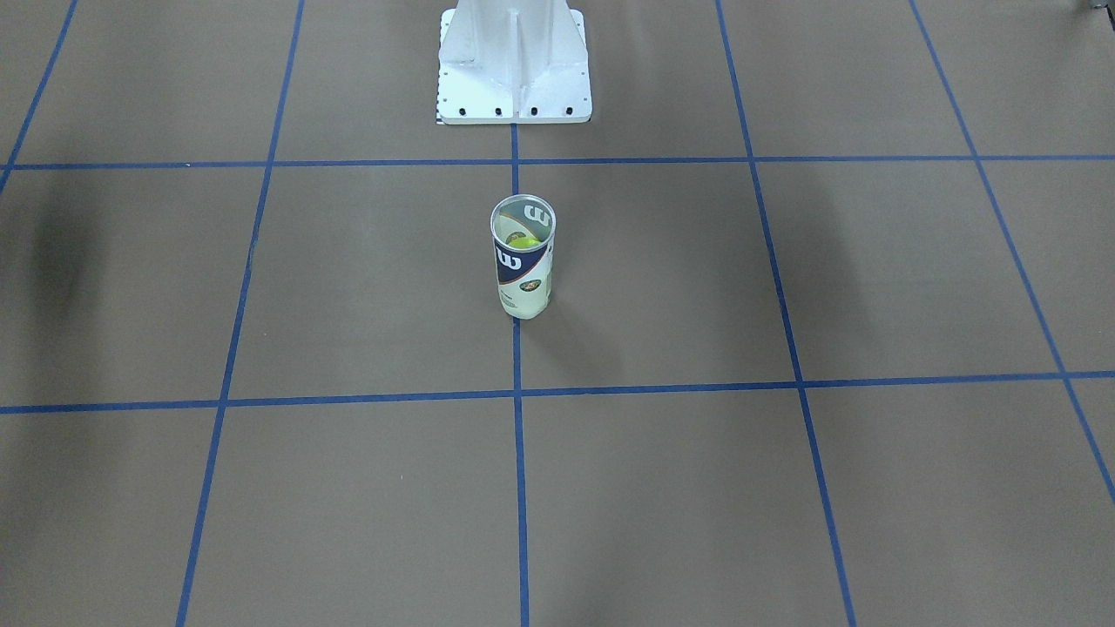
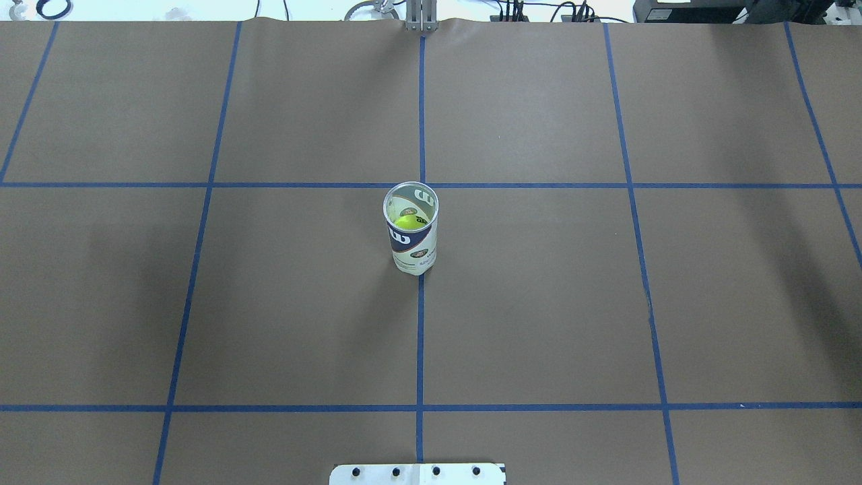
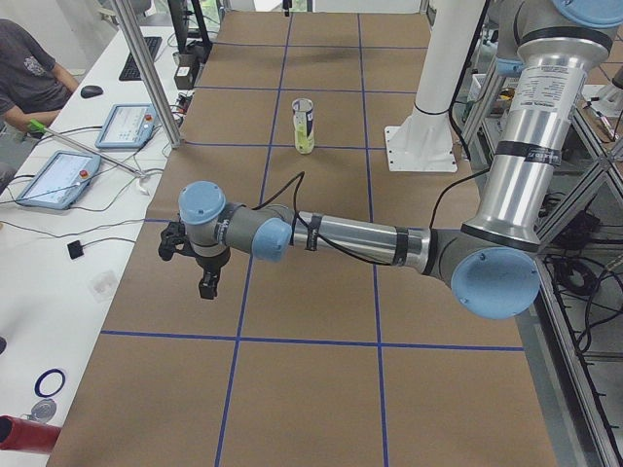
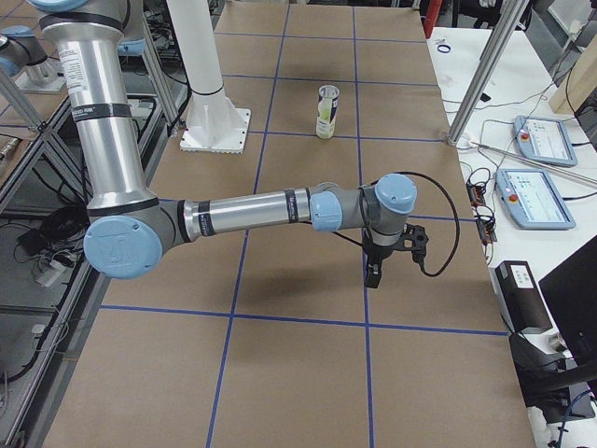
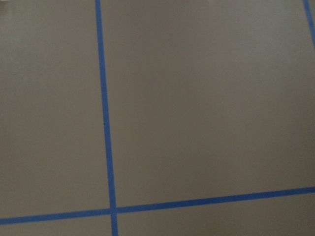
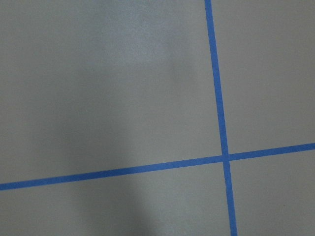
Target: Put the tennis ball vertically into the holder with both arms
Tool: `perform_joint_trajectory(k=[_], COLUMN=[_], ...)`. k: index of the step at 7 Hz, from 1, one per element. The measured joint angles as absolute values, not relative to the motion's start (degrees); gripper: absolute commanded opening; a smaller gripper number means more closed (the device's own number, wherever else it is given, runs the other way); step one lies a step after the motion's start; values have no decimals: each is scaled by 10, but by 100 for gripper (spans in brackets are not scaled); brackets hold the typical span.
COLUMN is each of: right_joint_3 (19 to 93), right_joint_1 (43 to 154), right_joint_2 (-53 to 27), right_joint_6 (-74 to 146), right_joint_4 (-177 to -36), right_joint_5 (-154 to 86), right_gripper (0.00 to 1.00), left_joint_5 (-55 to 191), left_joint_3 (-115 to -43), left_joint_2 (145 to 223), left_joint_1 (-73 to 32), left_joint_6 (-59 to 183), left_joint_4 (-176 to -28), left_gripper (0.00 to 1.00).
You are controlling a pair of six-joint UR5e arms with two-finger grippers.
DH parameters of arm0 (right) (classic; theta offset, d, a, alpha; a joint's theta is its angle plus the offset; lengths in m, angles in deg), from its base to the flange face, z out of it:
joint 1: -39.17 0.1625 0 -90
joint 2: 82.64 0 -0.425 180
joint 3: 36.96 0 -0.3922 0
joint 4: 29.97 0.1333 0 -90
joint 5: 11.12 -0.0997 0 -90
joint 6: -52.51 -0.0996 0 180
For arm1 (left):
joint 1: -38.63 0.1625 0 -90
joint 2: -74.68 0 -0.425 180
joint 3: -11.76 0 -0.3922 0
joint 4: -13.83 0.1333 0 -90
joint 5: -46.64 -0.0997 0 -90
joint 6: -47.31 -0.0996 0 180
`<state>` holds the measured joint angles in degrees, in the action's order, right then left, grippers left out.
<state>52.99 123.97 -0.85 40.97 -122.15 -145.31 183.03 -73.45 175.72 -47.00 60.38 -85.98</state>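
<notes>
Looks basically done imo: the holder (image 2: 411, 229) stands upright in the middle of the table (image 2: 202, 303) with the tennis ball (image 2: 407, 221) down inside it. Left arm (image 3: 350, 236) and right arm (image 4: 242, 210) hover low, well apart from it near the table's ends. Jaws only show in the side views, and both are open. Next move's probably just parking the arms.

Left arm (image 3: 350, 238) outstretched low, right arm (image 4: 242, 213) outstretched low

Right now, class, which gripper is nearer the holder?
Cannot tell: about equal. The left gripper hangs far toward the table's left end, the right gripper far toward its right end, the holder midway between.
</notes>
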Motion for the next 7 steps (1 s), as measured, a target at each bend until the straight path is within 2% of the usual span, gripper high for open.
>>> perform_joint_trajectory(k=[4, 7], right_joint_3=[537, 533], right_joint_1=[1266, 1253], right_joint_2=[14, 12], right_joint_6=[494, 501], right_joint_4=[-1223, -1225], right_joint_5=[-1458, -1433], right_gripper=[99, 99], left_joint_5=[1836, 1846], left_joint_3=[-757, -756], left_joint_2=[1726, 1728], left_joint_1=[-471, -475], left_joint_6=[717, 605], left_joint_4=[-848, -808], left_gripper=[99, 99])
